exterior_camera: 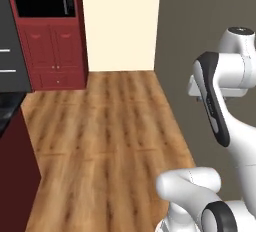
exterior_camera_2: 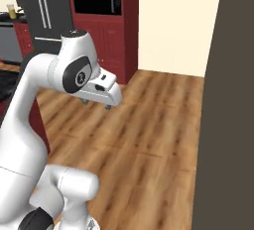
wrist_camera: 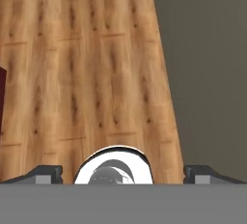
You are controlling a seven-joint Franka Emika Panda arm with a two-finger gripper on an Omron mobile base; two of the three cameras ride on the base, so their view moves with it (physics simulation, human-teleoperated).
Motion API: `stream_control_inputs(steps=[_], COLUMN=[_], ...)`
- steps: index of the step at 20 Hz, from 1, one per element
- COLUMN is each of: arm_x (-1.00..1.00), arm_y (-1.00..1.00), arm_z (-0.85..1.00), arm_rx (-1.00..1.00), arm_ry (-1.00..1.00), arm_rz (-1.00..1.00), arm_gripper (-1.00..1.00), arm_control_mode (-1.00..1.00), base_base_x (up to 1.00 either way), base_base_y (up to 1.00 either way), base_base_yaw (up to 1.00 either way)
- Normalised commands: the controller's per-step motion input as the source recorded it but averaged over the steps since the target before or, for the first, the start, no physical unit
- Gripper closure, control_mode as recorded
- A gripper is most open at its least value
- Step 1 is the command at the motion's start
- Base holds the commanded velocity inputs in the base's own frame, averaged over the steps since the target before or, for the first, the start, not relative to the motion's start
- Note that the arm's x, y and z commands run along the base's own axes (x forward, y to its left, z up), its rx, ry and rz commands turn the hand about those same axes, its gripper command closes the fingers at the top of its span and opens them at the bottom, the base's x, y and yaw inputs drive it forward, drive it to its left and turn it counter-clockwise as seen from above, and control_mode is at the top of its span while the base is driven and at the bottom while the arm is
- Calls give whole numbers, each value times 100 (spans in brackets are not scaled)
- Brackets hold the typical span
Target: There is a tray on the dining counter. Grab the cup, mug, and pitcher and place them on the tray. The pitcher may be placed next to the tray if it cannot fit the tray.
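Over bare wooden plank floor [wrist_camera: 87, 73], the white arm's two-finger gripper [wrist_camera: 123, 172] is hanging wide open, holding nothing, no vessel near.

Your arm [exterior_camera_2: 30, 105] is glossy white with rounded links, dark oval joint covers, and dark-tipped tool [wrist_camera: 123, 174] fingers.

Bare wooden plank floor [exterior_camera: 105, 136] runs to dark red cabinets [exterior_camera: 55, 51].

Warm honey-brown wood-plank floor [exterior_camera: 105, 141] with dark grain streaks, dark red cabinet block [exterior_camera: 52, 51] upper left holding a black microwave [exterior_camera: 44, 0], cream wall [exterior_camera: 120, 21], grey-brown wall [exterior_camera: 200, 16] at right
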Motion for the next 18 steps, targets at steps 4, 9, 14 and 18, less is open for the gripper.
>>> stream_control_inputs(steps=[4, 9, 14, 18], arm_x=[0, 0, 0, 0], arm_y=[0, 0, 0, 0], arm_z=[0, 0, 0, 0], arm_rx=[0, 0, 0, 0], arm_ry=[0, 0, 0, 0], arm_rz=[0, 0, 0, 0], arm_gripper=[-100, -100, -100, -100], arm_control_mode=[100, 100, 100, 100], base_base_x=[100, 100, 100, 100], base_base_y=[0, 0, 0, 0], base_base_yaw=[13, 14, 14, 14])
